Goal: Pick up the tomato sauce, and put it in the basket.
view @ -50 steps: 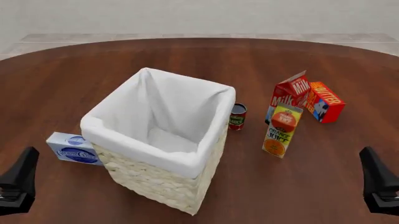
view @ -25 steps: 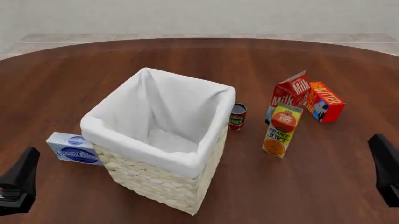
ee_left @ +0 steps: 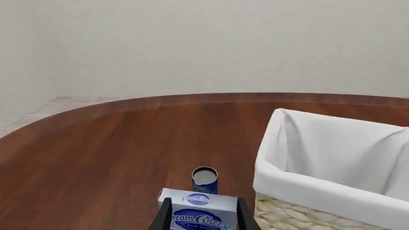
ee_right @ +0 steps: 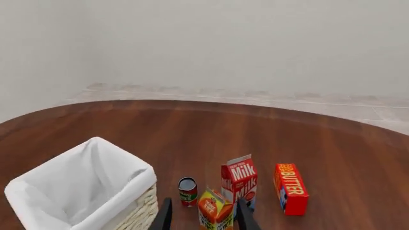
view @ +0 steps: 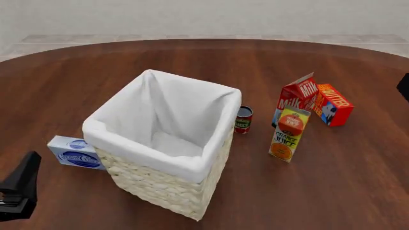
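Note:
The tomato sauce (view: 244,119) is a small red can with a silver top, upright on the table just right of the basket (view: 211,165). The basket is big, woven and white-lined. In the right wrist view the tomato sauce (ee_right: 187,190) stands between the basket (ee_right: 134,211) and the cartons, well ahead of my right gripper (ee_right: 204,218), which is open and holds nothing. In the front view only a dark sliver of the right arm (view: 403,86) shows at the right edge. My left gripper (view: 19,187) sits low at the front left, open (ee_left: 203,220), just in front of the cream cheese box.
A cream cheese box (view: 75,152) lies against the basket's left side. An orange juice carton (view: 289,134), a milk carton (view: 297,98) and a butter box (view: 332,104) stand right of the can. A small blue can (ee_left: 205,179) shows beyond the cream cheese box (ee_left: 198,215).
The right arm has risen from the lower right corner of the front view to its right edge and is almost out of that view. The left arm and the objects have stayed put.

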You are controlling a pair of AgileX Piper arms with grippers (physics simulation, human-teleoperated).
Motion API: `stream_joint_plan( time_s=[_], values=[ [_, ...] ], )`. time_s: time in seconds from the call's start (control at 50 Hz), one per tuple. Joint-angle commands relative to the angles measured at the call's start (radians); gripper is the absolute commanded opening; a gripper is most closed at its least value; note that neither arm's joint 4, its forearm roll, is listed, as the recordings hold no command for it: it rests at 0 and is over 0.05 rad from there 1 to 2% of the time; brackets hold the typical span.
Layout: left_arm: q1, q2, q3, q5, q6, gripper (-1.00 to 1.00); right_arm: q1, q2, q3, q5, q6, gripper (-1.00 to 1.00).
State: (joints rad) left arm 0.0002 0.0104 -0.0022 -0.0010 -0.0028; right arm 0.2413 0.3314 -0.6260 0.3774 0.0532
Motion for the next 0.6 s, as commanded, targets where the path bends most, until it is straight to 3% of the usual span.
stream_joint_plan(
  time_s=[0.02, 0.16, 0.6],
  values=[
    [0.0, -0.002, 0.0, 0.001, 0.0, 1.0, 0.081, 0.199, -0.291, 0.146, 0.01, 1.0],
    [0.0, -0.002, 0.001, 0.001, 0.001, 1.0, 0.092, 0.335, -0.481, 0.251, -0.001, 1.0],
    [0.0, -0.002, 0.0, 0.003, 0.0, 1.0, 0.089, 0.651, -0.84, 0.481, -0.012, 1.0]
  ],
)
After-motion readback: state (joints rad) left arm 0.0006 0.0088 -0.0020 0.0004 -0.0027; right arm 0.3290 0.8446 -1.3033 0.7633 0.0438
